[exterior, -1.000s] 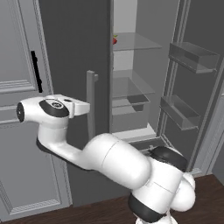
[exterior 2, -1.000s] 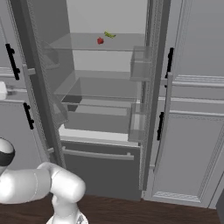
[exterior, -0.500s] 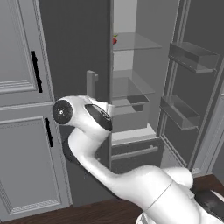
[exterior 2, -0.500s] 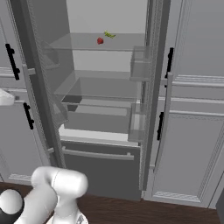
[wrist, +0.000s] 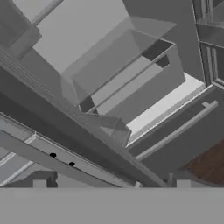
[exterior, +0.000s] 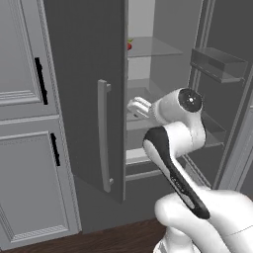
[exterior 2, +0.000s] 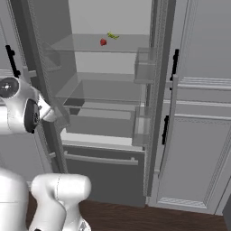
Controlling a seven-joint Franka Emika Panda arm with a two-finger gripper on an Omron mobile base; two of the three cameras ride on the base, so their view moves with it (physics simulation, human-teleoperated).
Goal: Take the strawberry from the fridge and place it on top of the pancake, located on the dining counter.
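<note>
You saw the fridge [exterior 2: 113, 90] standing with both doors open, the tiny red strawberry [exterior 2: 103, 42] lying on its upper glass shelf.

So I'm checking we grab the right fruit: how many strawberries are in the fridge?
1. The strawberry sits on the top glass shelf of the open fridge, beside a small green-yellow item. The left door hides part of the shelves, so more could be hidden.

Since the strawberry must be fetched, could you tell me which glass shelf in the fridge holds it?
The top glass shelf holds the strawberry; the lower shelves show no berry.
</note>
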